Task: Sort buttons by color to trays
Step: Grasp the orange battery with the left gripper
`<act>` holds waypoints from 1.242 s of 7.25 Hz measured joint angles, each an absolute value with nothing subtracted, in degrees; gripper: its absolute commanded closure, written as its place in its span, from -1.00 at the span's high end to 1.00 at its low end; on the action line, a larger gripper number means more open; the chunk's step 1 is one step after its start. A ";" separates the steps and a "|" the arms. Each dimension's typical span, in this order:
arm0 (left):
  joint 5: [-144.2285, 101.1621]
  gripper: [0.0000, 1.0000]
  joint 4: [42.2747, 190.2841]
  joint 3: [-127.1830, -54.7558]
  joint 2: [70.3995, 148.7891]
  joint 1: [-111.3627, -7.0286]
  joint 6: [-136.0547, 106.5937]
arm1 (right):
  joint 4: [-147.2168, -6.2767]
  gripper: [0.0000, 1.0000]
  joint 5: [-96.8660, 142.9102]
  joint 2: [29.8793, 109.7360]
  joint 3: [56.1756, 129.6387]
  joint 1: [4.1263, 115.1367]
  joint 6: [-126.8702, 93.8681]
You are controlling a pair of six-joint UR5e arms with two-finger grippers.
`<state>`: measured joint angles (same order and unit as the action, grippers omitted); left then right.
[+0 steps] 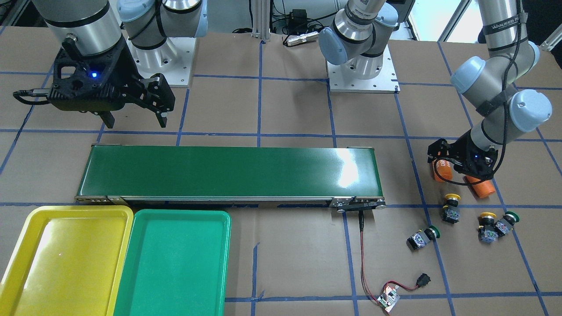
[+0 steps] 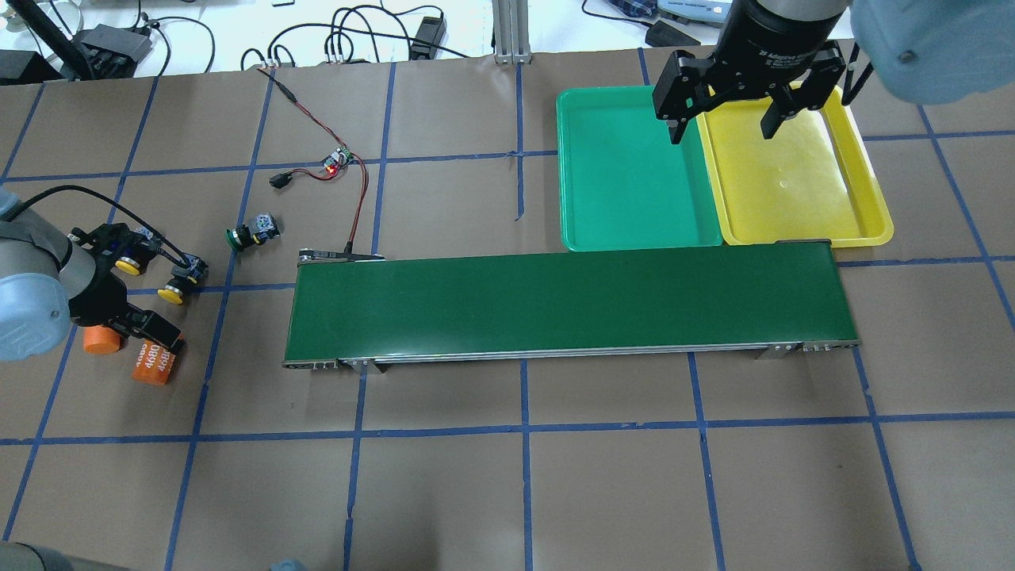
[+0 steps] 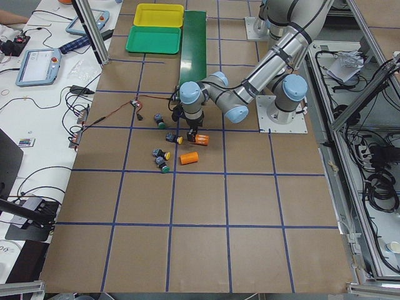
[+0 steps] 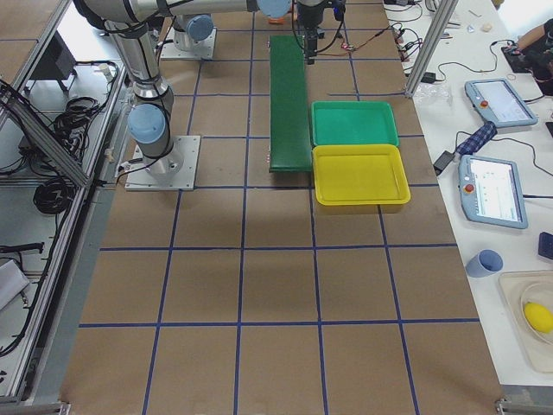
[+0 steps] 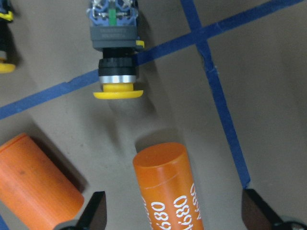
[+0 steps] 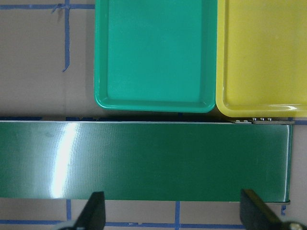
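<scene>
Brown counter, blue tape grid; conveyor belt mid-counter; green tray against yellow tray alongside one end; buttons, orange cylinders and a wired circuit board scattered off the other.

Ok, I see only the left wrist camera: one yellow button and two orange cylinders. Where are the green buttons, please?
Observer: One green button lies alone on the table. Of the four buttons, it is the nearest to the conveyor belt.
Operator: And the second one?
Observer: The other green button lies right beside a second yellow button, on the side of the group far from the belt.
Operator: Is anything in the trays already?
Observer: No. The yellow tray and the green tray hold no buttons.
</scene>
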<state>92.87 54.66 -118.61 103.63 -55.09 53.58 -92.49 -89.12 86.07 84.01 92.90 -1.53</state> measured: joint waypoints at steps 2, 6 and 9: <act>95.30 0.06 52.88 -119.38 104.89 -54.86 52.75 | -92.50 1.00 -89.12 85.93 84.05 92.90 -1.54; 96.84 -1.00 52.52 -119.30 106.01 -54.86 52.38 | -93.81 1.00 -89.12 85.65 84.44 92.91 -1.50; 95.52 -1.00 55.30 -116.39 100.69 -59.50 53.43 | -94.01 1.00 -89.13 85.65 84.52 92.98 -1.42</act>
<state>95.52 55.30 -116.39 100.69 -59.50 53.43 -94.01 -89.13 85.65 84.52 92.98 -1.42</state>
